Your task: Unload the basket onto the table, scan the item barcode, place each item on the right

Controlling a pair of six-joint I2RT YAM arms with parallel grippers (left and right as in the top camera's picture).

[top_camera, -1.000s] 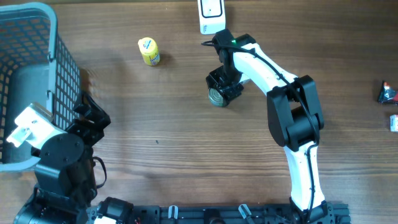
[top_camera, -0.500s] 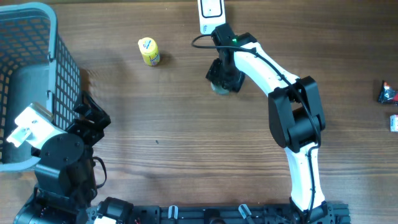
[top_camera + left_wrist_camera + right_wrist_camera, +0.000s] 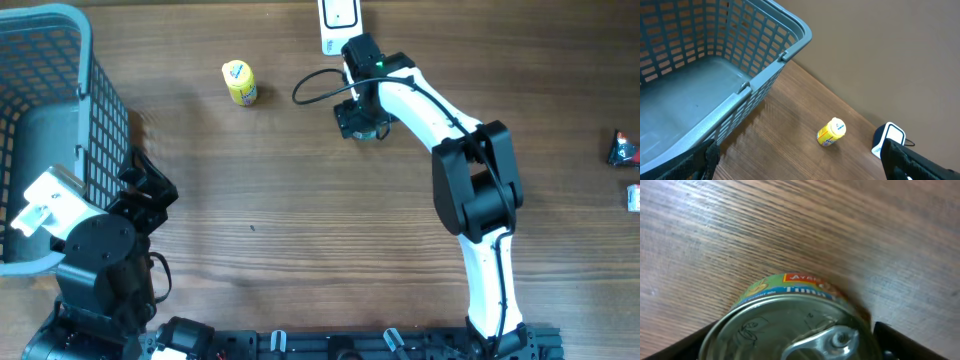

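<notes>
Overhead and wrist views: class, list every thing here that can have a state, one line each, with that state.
tuna can: upright on the table, lid sealed, pull tab flat.
yellow bottle: upright, capped.
basket: upright, nothing visible inside.
scanner: on the table, untouched.
left gripper: open, holding nothing.
right gripper: open, fingers either side of the tuna can.

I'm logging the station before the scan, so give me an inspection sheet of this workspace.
Surface: wooden table, no spills seen.
Job's things: tuna can upright on the table; white scanner at the far edge.
Clutter: yellow bottle, basket at left, small items at right edge.
Grippers: left gripper open, empty; right gripper straddles the can, contact unclear.
Cables: black cable looping beside the right gripper.
Surroundings: plain tan wall.
</notes>
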